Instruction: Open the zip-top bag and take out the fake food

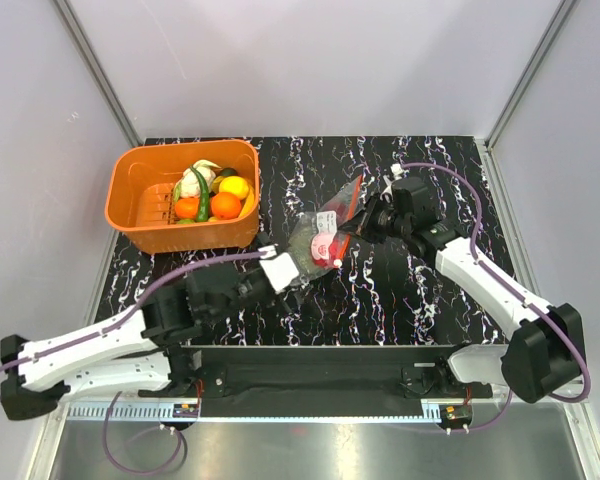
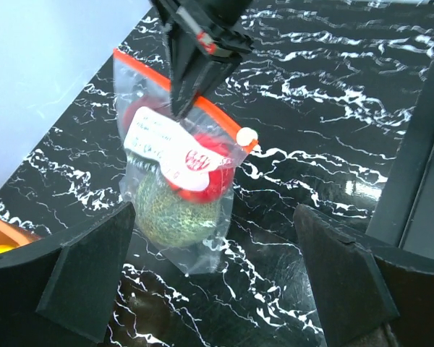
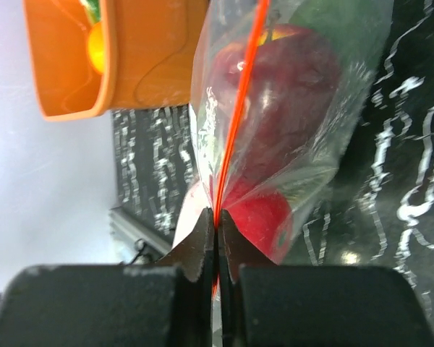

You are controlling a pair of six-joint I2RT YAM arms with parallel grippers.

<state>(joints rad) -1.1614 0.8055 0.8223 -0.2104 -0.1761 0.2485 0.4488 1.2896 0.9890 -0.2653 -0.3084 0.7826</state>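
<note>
The zip-top bag (image 1: 323,236) is clear plastic with an orange-red strip and a white patch. It holds a shiny red ball (image 2: 215,181), a dark green piece (image 2: 175,208) and a dark maroon piece (image 3: 283,85). My right gripper (image 1: 359,225) is shut on the bag's zip strip (image 3: 235,123) and holds the bag up by it; its jaws are pressed together (image 3: 218,224). It also shows in the left wrist view (image 2: 181,110). My left gripper (image 1: 280,268) is wide open (image 2: 213,289), with the bag's lower end just ahead of its fingers (image 2: 94,267).
An orange basket (image 1: 180,236) stands at the back left with an orange ball (image 1: 225,205), a yellow ball (image 1: 234,186) and a white garlic-like piece (image 1: 192,183). Its wall shows behind the bag in the right wrist view (image 3: 145,50). Grey walls enclose the black marble table (image 1: 410,290).
</note>
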